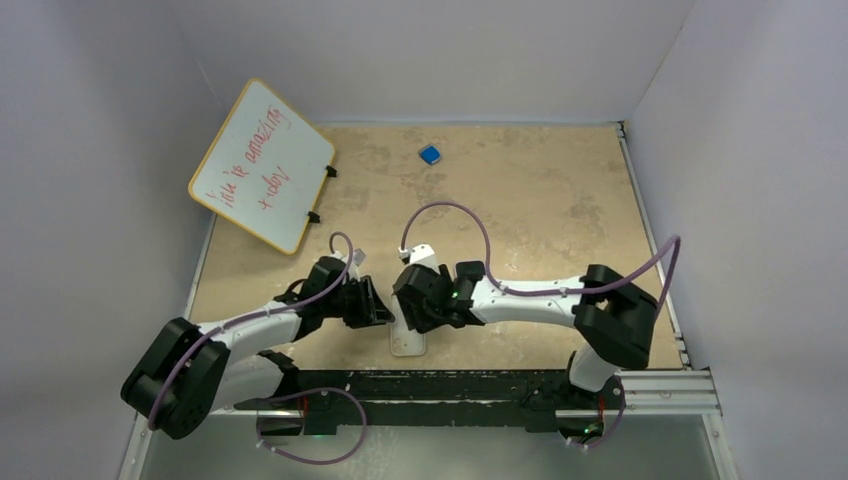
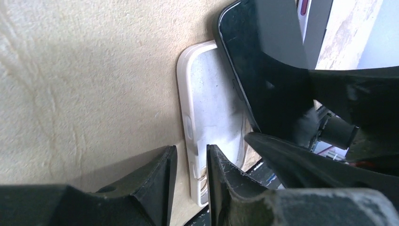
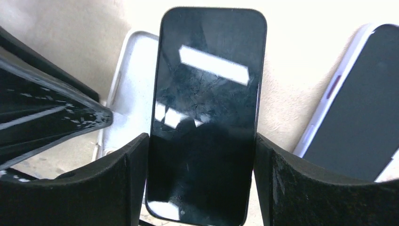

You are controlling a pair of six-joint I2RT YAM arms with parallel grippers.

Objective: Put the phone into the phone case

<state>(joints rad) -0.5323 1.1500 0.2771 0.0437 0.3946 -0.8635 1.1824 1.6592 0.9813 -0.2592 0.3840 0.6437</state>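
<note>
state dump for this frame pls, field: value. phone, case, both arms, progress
phone: black, screen up, partly over the case, not seated
phone case: white, open side up, on the table near the arm bases
right fingers: clamped on the phone's long sides
left fingers: part open, astride the case's side wall
elsewhere: whiteboard far left, small blue object far edge
progress: insertion not yet done

Robot lab cell: white walls [image 1: 90,100], whiteboard [image 1: 262,165], alu rail [image 1: 670,392] on tabletop [image 1: 540,200].
</note>
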